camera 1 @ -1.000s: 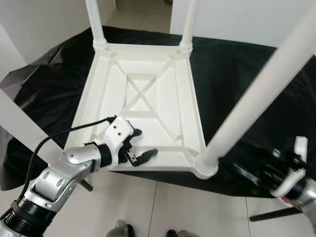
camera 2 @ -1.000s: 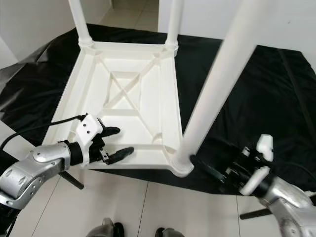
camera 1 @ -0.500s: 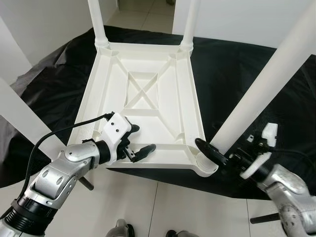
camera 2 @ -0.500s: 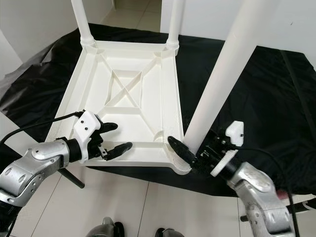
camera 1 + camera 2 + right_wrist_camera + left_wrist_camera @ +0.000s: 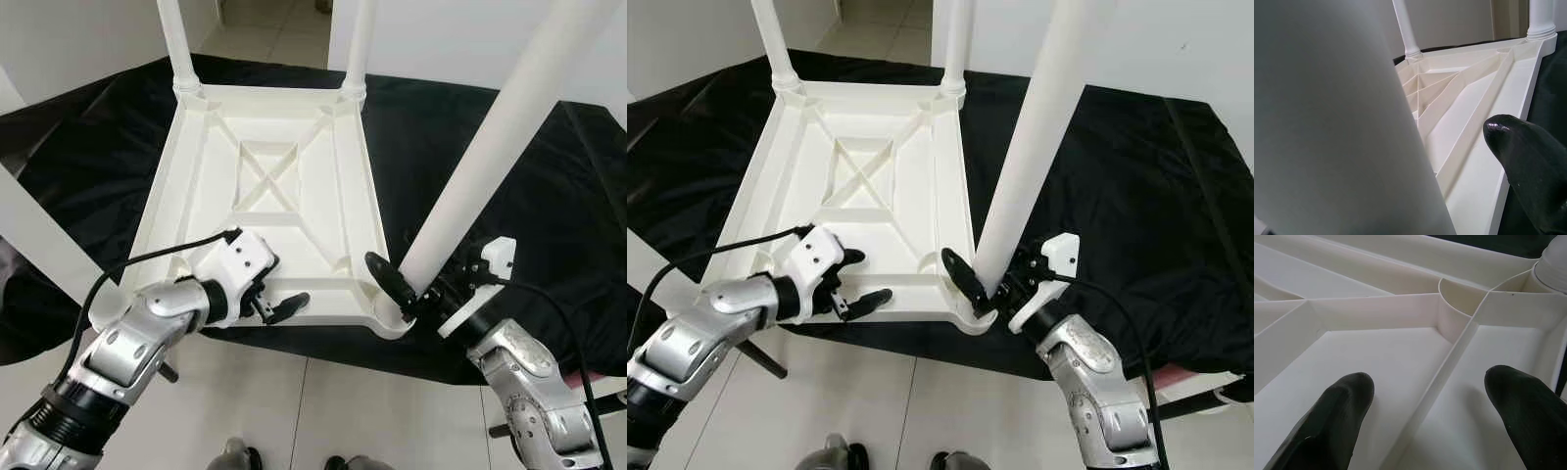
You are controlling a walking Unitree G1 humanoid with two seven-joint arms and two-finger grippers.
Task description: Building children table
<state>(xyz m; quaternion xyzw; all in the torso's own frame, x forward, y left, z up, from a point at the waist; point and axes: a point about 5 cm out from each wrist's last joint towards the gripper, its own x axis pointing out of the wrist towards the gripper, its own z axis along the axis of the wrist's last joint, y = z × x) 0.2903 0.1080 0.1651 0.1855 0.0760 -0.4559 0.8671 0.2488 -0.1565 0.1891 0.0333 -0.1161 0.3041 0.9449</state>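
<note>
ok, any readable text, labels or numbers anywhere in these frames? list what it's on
None readable.
White table underside: plain moulded ribs, no lettering or markings.
Table legs: plain white, no label.
Black cloth: no print.
Left gripper and right gripper: white housings and black fingers, no legible marking.

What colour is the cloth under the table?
Black cloth, best in the right eye view.
</note>
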